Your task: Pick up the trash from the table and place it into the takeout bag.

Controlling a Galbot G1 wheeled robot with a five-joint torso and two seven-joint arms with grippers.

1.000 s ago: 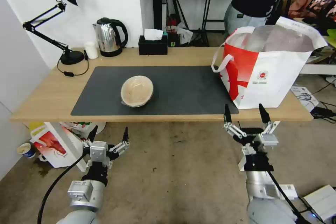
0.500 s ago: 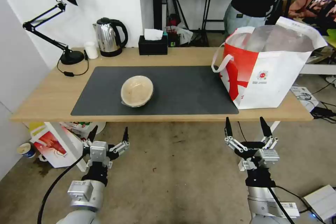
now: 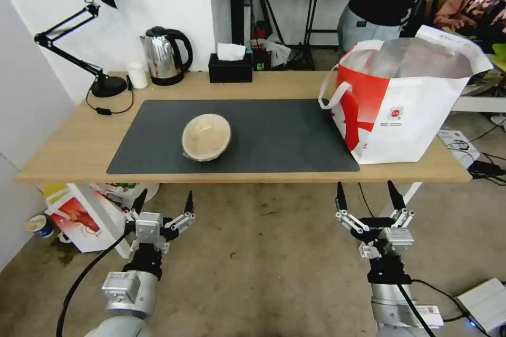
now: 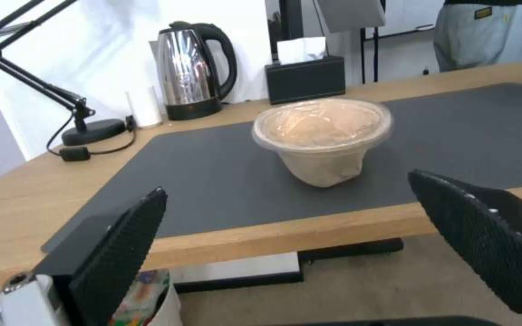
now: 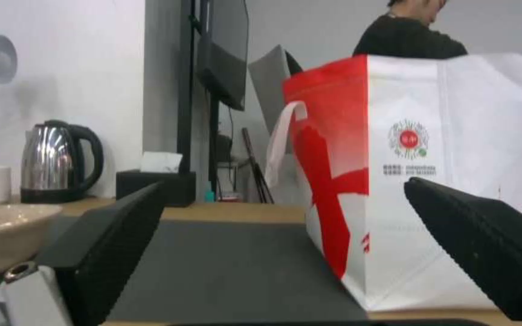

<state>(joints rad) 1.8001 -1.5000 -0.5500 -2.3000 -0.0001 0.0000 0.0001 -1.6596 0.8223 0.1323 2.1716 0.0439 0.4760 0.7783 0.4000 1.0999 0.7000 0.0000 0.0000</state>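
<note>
The tan paper bowl (image 3: 206, 137) sits on the dark grey mat (image 3: 274, 131), left of the mat's middle, its mouth covered by a wrinkled clear film; it stands where it stood a second ago. The mat lies along the light-wood table (image 3: 68, 142), and at the table's right end stands the takeout bag (image 3: 406, 100), white with a red panel, a small round red logo and a silver lining, one corner resting on the mat's right edge. Its mouth gapes open and a white loop handle hangs at its left side. Along the far edge are a black desk lamp (image 3: 79, 26), a small white cup (image 3: 138, 75), a steel kettle (image 3: 164, 55) and a black tissue box (image 3: 230, 66), all unmoved. The left gripper (image 3: 163, 202) is held just above table height in front of the near edge of the table, left of the bowl, fingers spread apart and holding nothing, just as before. The right gripper (image 3: 367, 197) has changed place: a second ago its fingertips reached up in front of the bag's lower front; now it sits lower and nearer the robot, above table height in front of the table's near edge, on the robot's side of the bag, fingers wide apart and empty. On the floor to the left, under the table, stands a smaller red-and-white bag (image 3: 84, 218).
</note>
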